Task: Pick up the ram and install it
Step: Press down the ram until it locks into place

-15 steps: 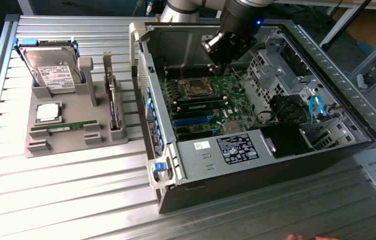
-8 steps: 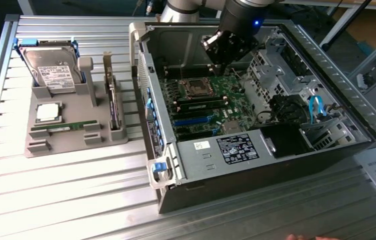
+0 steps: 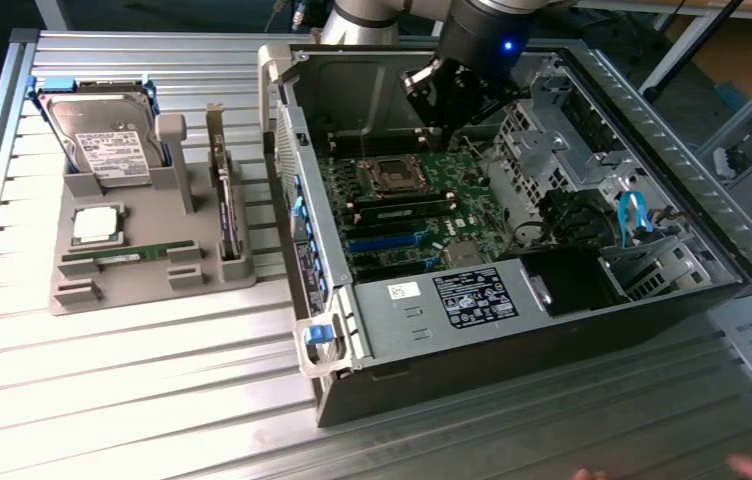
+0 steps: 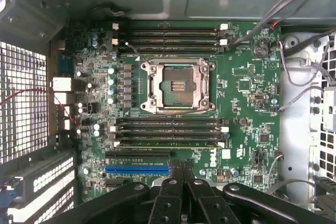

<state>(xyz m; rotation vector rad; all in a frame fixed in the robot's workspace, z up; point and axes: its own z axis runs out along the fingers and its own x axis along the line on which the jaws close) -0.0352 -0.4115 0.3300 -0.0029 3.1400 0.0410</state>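
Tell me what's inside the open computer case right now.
Inside the computer case: a green motherboard with an empty processor socket, memory slots and cables. The shut tool hangs over it, covering part of the board.

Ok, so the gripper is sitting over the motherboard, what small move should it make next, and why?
Probably lift straight up out of the computer case. The gripper looks shut with nothing in it, hanging over the motherboard, while the ram lies in the grey holder outside the case, toward the exterior view's left. Clearing the case walls comes before going there.
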